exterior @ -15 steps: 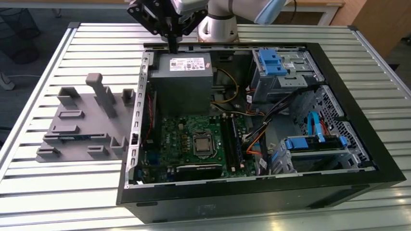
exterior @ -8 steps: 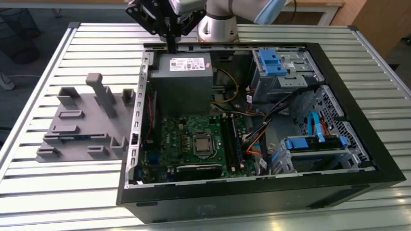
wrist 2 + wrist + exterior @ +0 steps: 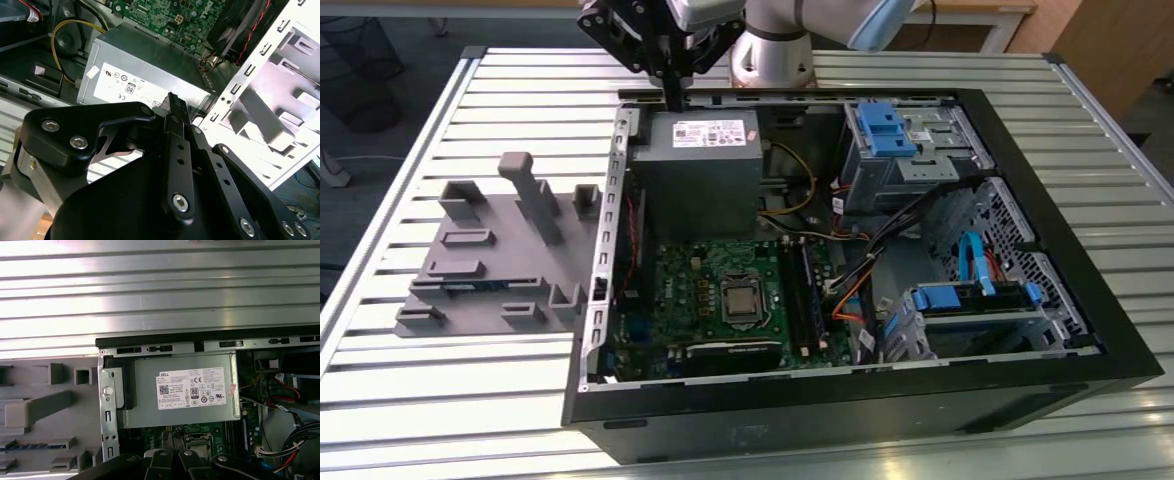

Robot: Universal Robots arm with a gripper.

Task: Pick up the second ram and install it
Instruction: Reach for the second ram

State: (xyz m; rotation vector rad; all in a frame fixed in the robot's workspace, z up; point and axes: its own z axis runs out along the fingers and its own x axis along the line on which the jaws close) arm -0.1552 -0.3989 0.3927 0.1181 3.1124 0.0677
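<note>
Second ram [image 3: 35,446] is in the tray [image 3: 30,390], well apart from the power supply [image 3: 180,390]. Pincer [image 3: 674,102] over that supply looks clenched and empty, so we're pre-pickup; it needs opening first.

Matt plastic tray [image 3: 507,272] — ribbed metal table [image 3: 454,400]

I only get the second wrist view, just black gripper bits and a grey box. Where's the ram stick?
Observer: In the first wrist view, the second ram lies flat in a slot of the grey holder tray.
Operator: Is the tray inside the computer?
Observer: No. In the exterior view it sits on the slatted table, outside the case, on the exterior view's left.
Operator: Is the gripper near the ram?
Observer: No. In the exterior view the gripper hangs over the power supply, apart from the ram's slot.
</note>
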